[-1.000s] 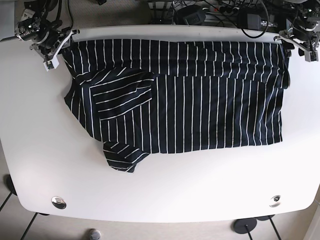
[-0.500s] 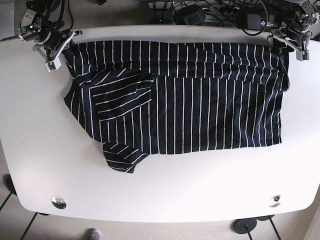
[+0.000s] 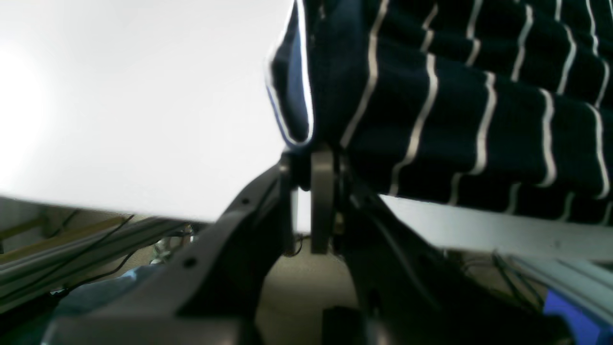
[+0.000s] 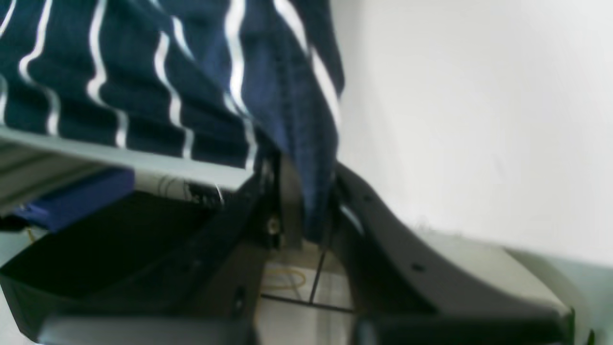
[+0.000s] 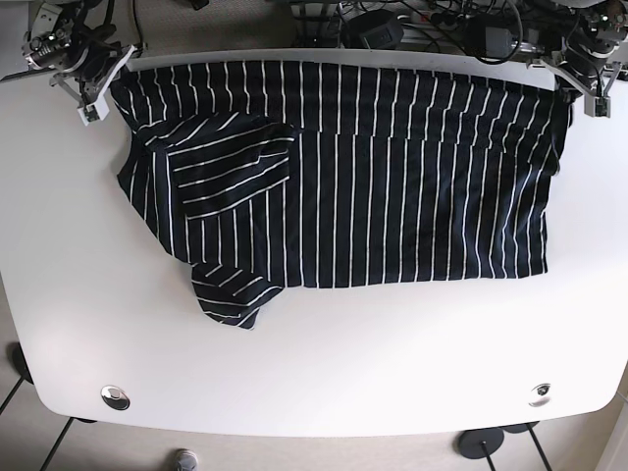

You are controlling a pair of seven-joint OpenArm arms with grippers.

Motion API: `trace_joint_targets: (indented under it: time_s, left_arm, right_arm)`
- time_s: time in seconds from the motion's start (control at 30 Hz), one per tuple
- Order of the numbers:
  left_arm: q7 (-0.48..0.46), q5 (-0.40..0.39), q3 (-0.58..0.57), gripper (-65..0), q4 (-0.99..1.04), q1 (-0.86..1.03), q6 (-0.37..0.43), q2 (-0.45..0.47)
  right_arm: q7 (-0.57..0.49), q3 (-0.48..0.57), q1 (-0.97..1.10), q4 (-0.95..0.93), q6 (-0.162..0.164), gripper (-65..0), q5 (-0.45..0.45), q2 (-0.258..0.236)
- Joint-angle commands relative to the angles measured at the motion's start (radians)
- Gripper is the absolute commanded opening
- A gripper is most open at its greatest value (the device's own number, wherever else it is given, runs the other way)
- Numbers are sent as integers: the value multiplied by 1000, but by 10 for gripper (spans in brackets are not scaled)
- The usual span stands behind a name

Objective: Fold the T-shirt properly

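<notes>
A dark navy T-shirt (image 5: pixel 373 186) with thin white stripes lies spread across the white table (image 5: pixel 324 373), its far edge along the table's back edge. A folded sleeve (image 5: pixel 221 172) lies over its left part and a loose flap (image 5: pixel 231 299) sticks out at the lower left. My left gripper (image 5: pixel 579 83) is shut on the shirt's far right corner; the wrist view shows the fabric (image 3: pixel 431 96) pinched between the fingers (image 3: pixel 322 201). My right gripper (image 5: pixel 93 78) is shut on the far left corner, with cloth (image 4: pixel 316 191) clamped between its fingers (image 4: pixel 287 206).
Cables and power bricks (image 5: pixel 422 25) lie behind the table's back edge. Two round metal fittings (image 5: pixel 115 396) (image 5: pixel 540 393) sit near the table's front corners. Bare white table surface lies in front of the shirt.
Both grippers have pulled the shirt's far corners toward the back of the table and outward. The whole shirt has slid back and its far edge slants more, with the left side farther back.
</notes>
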State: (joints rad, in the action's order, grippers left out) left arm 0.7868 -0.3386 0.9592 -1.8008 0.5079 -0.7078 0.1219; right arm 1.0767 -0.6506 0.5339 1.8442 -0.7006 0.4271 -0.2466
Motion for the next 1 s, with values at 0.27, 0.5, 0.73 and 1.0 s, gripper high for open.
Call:
trace_joint_targets:
  time_s: [0.27, 0.5, 0.73, 1.0]
  left_arm:
    - [-16, 2, 28, -610, -20, 53, 10, 20]
    - [-16, -6, 30, -324, -24, 53, 10, 22]
    - [113, -136, 93, -325, -106, 36, 10, 72]
    - [214, -113, 14, -325, -101, -237, 10, 100]
  right_arm:
    - [-8, -28, 48, 22, 2, -629, -9, -30]
    - [-10, -50, 44, 48, 2, -249, -9, -27]
    - [13, -222, 35, 137, 2, -160, 174, -32]
    - [15, 48, -351, 16, 2, -162, 8, -49]
